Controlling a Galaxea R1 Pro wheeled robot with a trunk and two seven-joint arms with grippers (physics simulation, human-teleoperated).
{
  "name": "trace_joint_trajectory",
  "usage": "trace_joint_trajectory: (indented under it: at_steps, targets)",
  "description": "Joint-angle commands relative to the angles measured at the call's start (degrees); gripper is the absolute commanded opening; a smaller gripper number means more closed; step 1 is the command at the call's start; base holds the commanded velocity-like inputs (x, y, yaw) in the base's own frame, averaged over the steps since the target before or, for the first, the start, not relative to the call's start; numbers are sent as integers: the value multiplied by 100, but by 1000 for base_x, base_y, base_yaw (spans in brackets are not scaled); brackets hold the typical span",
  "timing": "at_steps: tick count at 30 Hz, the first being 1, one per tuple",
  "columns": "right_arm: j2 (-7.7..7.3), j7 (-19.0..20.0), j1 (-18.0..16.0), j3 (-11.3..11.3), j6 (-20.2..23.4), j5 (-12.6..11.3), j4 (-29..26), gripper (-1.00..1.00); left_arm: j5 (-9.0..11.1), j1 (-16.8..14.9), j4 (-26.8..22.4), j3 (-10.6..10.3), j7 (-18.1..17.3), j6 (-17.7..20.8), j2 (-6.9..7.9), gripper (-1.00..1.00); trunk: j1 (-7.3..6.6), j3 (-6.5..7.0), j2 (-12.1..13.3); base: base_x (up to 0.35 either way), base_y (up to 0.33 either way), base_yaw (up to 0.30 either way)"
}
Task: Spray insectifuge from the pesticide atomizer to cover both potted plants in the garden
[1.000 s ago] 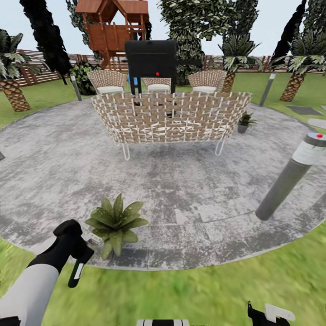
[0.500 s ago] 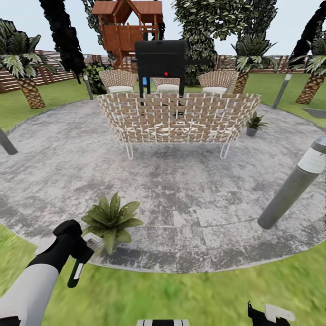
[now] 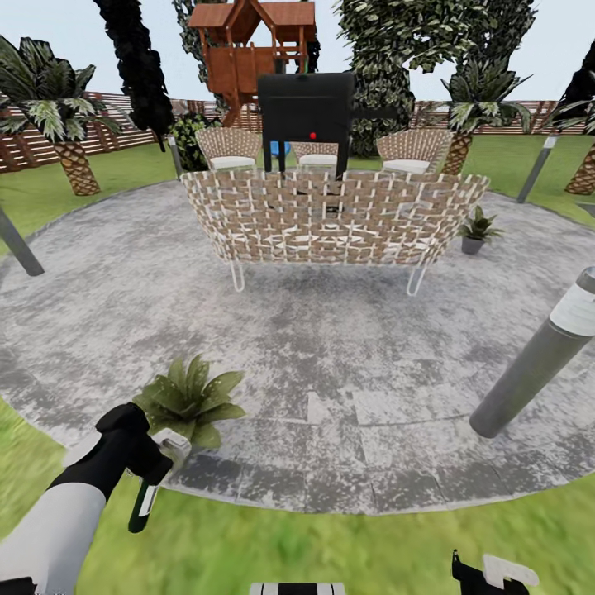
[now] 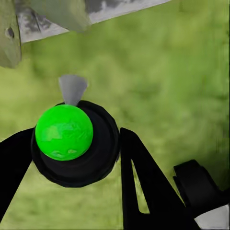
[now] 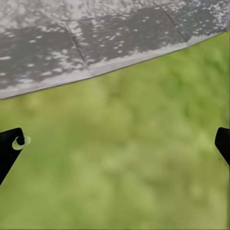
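From the head camera we see our left gripper [image 3: 136, 463] clamped on the pesticide atomizer [image 3: 145, 499], a dark bottle with a pale label hanging beside the near potted plant [image 3: 187, 398] at the edge of the mottled stone patio [image 3: 330, 347]; the left wrist camera adds a glossy green ball [image 4: 64, 132] in a black ring between the fingers; our right gripper [image 5: 115, 143] is spread wide over blurred lawn [image 5: 124, 167]; a second potted plant [image 3: 478, 230] sits beside the woven sofa [image 3: 330, 216].

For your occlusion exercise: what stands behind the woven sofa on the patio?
Behind the woven sofa stand a black grill and three wicker chairs. The sofa's back covers the grill's feet and the chairs' bases.
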Motion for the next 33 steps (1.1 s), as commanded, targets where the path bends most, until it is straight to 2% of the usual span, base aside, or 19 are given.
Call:
trace_joint_trajectory:
  at_steps: [1,2,5,6,8,13,18,23,26,28,30,31,32,33]
  targets:
    - [-3,-38,-5,-27,-19,62,10,100,-74,-9,-4,3,-203,21,2,-100,1,-5,-2,220,-214,8]
    - [-3,-33,-5,-27,-20,62,6,100,-116,-16,-5,-6,-490,6,55,-100,1,-5,-2,235,-200,3]
    - [-3,-37,-5,-30,-19,62,5,100,-148,-19,-9,-23,-637,6,343,-100,1,-5,-2,277,-144,1]
    - [-3,-35,-5,-28,-17,62,5,100,-150,-10,-36,-28,-650,6,391,-100,1,-5,-2,276,-66,0]
    - [-3,-38,-5,-27,-18,62,5,100,-156,17,-67,-37,-661,-3,435,-100,1,-5,-2,114,-26,0]
    - [3,-39,-5,-27,-14,62,11,100,-364,9,-77,-36,-672,-11,584,-100,1,-5,-2,14,-3,187]
    - [5,-39,-5,-27,-14,62,13,100,-372,-13,-84,-29,-673,8,591,-100,1,-5,-2,0,-38,235]
    - [3,-39,-5,-27,-14,62,13,100,-371,-28,-94,-26,-673,42,534,-100,1,-5,-2,0,-244,27]
    - [5,-39,-5,-27,-13,62,13,100,-371,-56,-104,-27,-673,54,567,-100,1,-5,-2,-48,-275,26]
    - [5,-39,-5,-27,-14,62,13,100,-373,-228,-105,-26,-675,58,568,-100,1,-5,-2,-10,-275,165]
    - [6,-39,-5,-27,-15,62,13,100,-368,-564,-97,-38,-737,50,590,-100,1,-5,-2,-3,-223,247]
    - [4,-39,-5,-27,-16,62,13,100,-416,-779,-90,-68,-877,35,600,-100,1,-5,-2,-1,-76,197]
    - [0,-39,-5,-27,-15,62,13,100,-584,-929,-88,-104,-1067,24,605,-100,1,-5,-2,0,-39,101]
    - [-2,-39,-5,-28,-18,62,12,100,-1146,-1225,-71,-145,-1509,7,602,-100,1,-5,-2,0,-10,26]
